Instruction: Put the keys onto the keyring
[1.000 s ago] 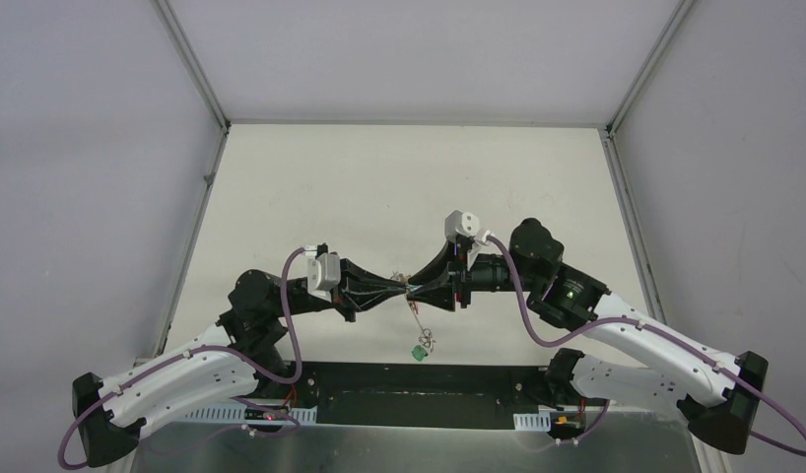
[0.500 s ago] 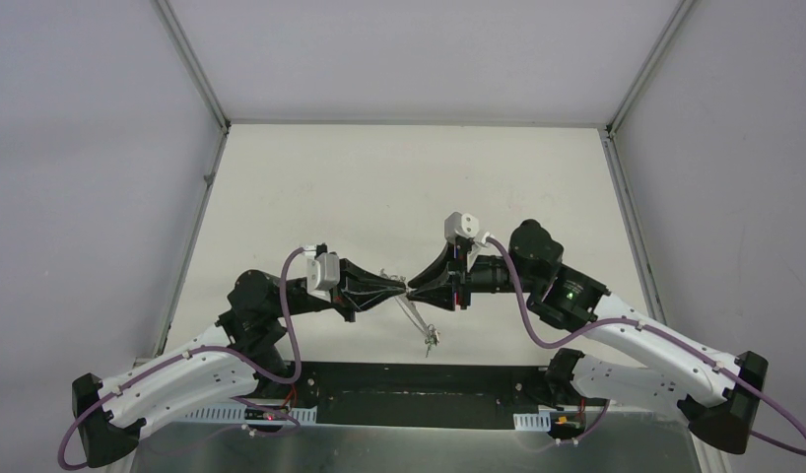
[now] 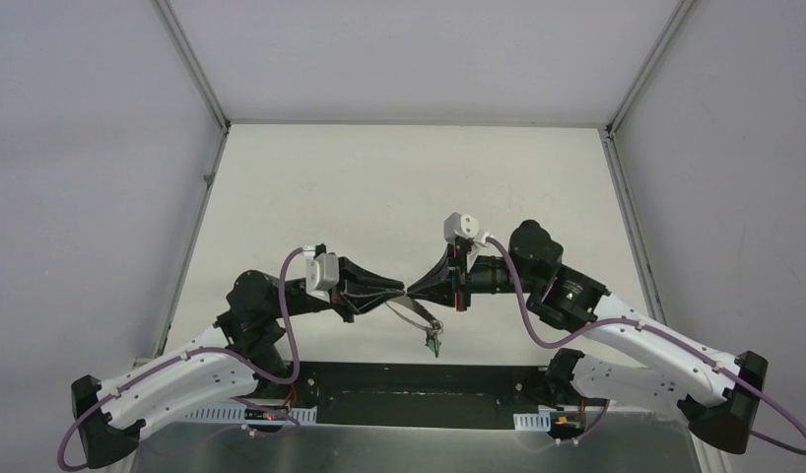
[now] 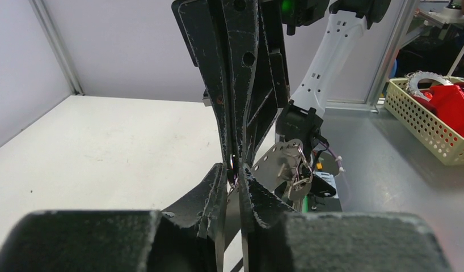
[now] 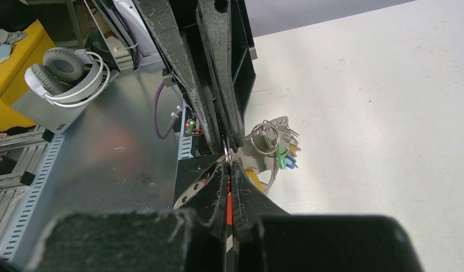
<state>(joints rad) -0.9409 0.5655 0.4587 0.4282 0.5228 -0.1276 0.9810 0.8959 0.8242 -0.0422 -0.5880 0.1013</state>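
**Both arms pinched tip to tip on the hoop**

My left fingers (image 4: 221, 182) are pressed almost together. My right fingers (image 5: 235, 170) are the same, and the two pairs meet nose to nose. As far as I can judge, each nips the thin band of the keyring (image 3: 407, 313) at that one spot.

The hoop hangs off the surface (image 3: 399, 187), just beyond the far edge of the black base plate (image 3: 409, 379). The keys (image 3: 434, 342) dangle at the end of the hoop nearest that plate.

I expect the band to be light, springy and slick, with the keys free to slide and swing. I would hold it flat across its faces, close beside the opening.

The top view shows the droop of the hoop and the keys at its end. The left wrist camera shows the holes in the band. The right wrist camera shows green and yellow key heads.
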